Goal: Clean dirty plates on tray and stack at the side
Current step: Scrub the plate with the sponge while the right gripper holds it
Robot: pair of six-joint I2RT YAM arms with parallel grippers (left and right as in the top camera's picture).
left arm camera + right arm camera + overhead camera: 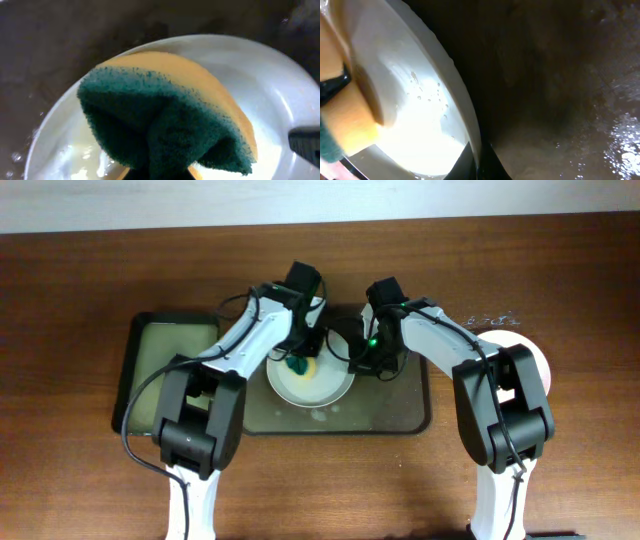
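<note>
A white plate [318, 385] lies on the dark olive-grey tray [400, 415], wet inside. My left gripper [300, 362] is shut on a green-and-yellow sponge [165, 115] and presses it onto the plate [272, 85]. My right gripper [356, 360] is shut on the plate's right rim [470, 125]; the rim sits between the two fingers [481, 162]. The sponge also shows at the left edge of the right wrist view [345, 120]. Another white plate [540, 360] lies on the table to the right of the tray, partly hidden by my right arm.
A smaller narrow dark tray [140, 370] stands left of the large tray, wet and without the sponge. The tray floor [560, 100] to the right of the plate is wet with droplets. Both arms cross over the tray's back edge.
</note>
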